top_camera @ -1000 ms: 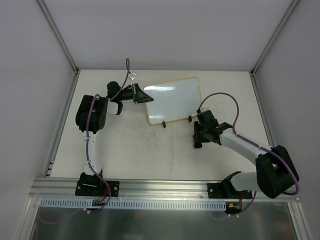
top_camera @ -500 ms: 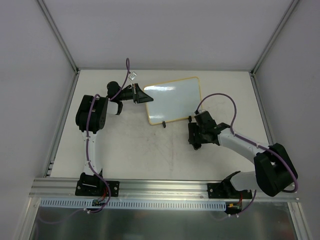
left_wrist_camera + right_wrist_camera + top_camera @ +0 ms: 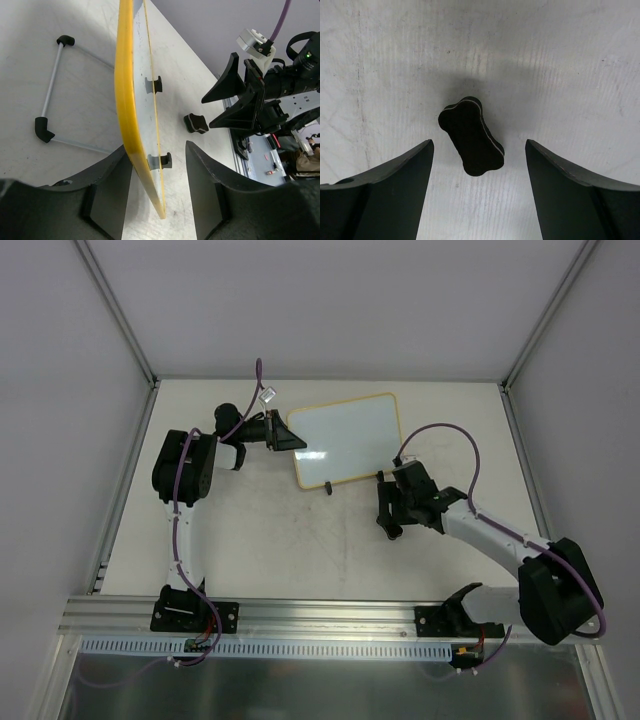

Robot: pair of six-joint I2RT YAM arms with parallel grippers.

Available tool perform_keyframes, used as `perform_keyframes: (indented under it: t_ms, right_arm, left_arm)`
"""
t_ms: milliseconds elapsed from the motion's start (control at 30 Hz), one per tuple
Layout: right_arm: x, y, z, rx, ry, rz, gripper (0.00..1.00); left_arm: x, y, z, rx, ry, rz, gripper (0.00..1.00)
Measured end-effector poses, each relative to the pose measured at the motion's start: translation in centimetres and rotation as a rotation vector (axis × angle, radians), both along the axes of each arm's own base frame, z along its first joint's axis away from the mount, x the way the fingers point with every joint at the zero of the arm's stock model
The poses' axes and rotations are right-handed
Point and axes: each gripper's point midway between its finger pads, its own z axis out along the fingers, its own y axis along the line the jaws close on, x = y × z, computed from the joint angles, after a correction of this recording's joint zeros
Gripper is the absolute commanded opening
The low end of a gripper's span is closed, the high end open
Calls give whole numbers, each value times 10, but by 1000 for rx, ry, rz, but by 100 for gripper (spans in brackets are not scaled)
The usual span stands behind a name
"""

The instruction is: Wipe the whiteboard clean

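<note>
The whiteboard [image 3: 350,438], glossy white in a pale yellow frame, sits at the back middle of the table. In the left wrist view I see it edge-on [image 3: 125,90], with two black feet on its face. My left gripper [image 3: 285,433] [image 3: 157,147] is open around the board's left edge: one finger is close against the frame, the other stands apart. A small black eraser block [image 3: 471,135] [image 3: 196,123] lies on the table, loose between the wide-open jaws of my right gripper [image 3: 479,142] [image 3: 386,510], just below the board's near right corner.
A wire stand with black end caps [image 3: 50,85] lies on the table behind the board. White walls on grey posts enclose the table on three sides. An aluminium rail [image 3: 330,615] carrying both arm bases runs along the near edge.
Both grippers have opened. The right one opened over the eraser on the table and shifted slightly left. The left one loosened its hold on the board's edge.
</note>
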Motion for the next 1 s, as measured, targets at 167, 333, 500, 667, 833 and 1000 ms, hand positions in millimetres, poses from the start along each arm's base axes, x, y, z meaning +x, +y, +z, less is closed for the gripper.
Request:
perform_keyframes:
  t_ms: [167,333,500,667,833,1000]
  right_arm:
    - [1,-1,2,-2,-10,-3,78]
    - [4,-3,10,7,-37,-8,85]
    - [15,-5,31,43,-93,-27,88]
    - [32,-4,63,136,-203,-42,90]
    - [47,-2,91,218,-305,-51,90]
    - [51,3,116,288,-410,-30,92]
  left_arm:
    - [-1,0,0,-1,14,-2,50]
    - [2,4,-2,-2,24,18,59]
    - [6,18,-9,-6,86,78,82]
    - [7,37,-7,-14,147,195,99]
    - [-5,60,8,-21,153,333,99]
    - [-26,78,22,-28,152,500,99]
